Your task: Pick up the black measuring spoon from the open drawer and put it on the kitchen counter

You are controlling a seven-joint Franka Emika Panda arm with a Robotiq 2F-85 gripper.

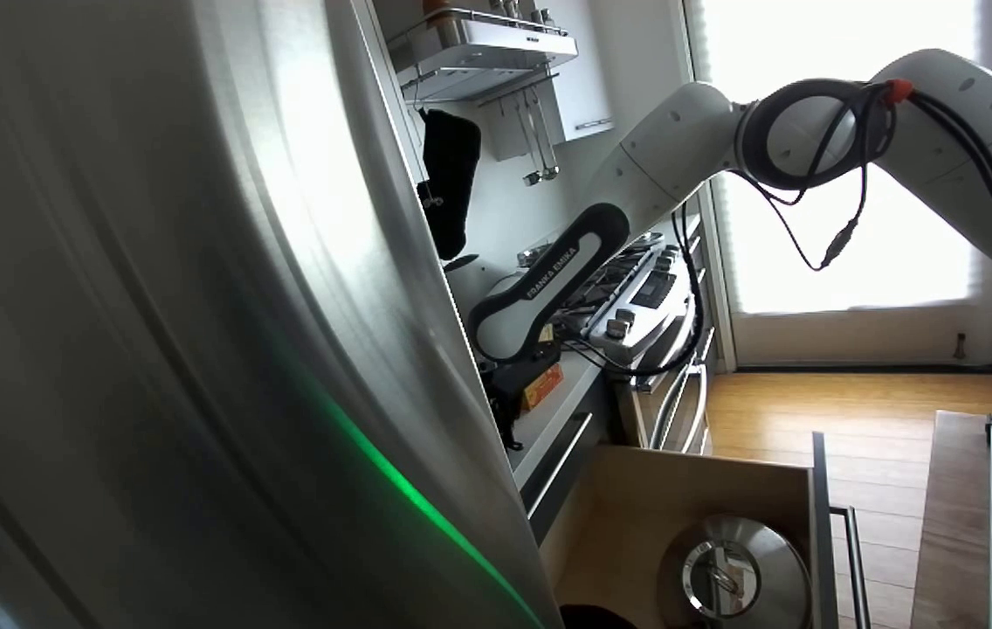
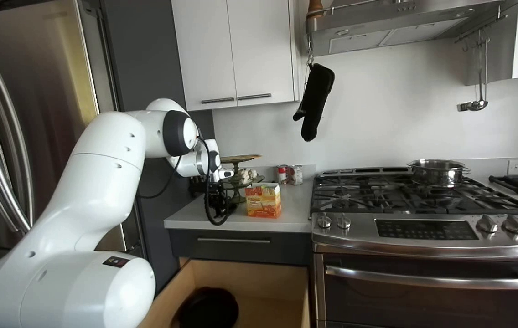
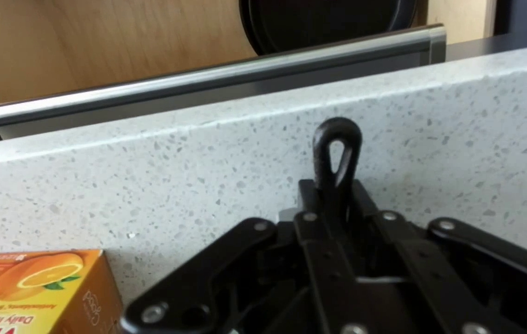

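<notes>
A measuring spoon (image 3: 334, 184) sits in the gripper (image 3: 335, 199) over the kitchen counter (image 2: 295, 209), with a box (image 3: 43, 294) to the left in the wrist view. In an exterior view, two cans (image 2: 282, 174) stand behind the box, near the wall (image 2: 259, 132); the refrigerator (image 2: 44, 82) is to the left of the counter and the stove (image 2: 423, 228) to its right, with a pot (image 2: 437, 173) on it, toward the back. Over the stove is the range hood (image 2: 386, 32), an oven mitt (image 2: 317, 100) hanging at its left end. Beneath the counter — under a closed drawer (image 2: 236, 250) — the open drawer (image 2: 259, 280) holds a pan (image 2: 209, 307) on the refrigerator side and a lid (image 1: 771, 568) just inside the drawer's front.
</notes>
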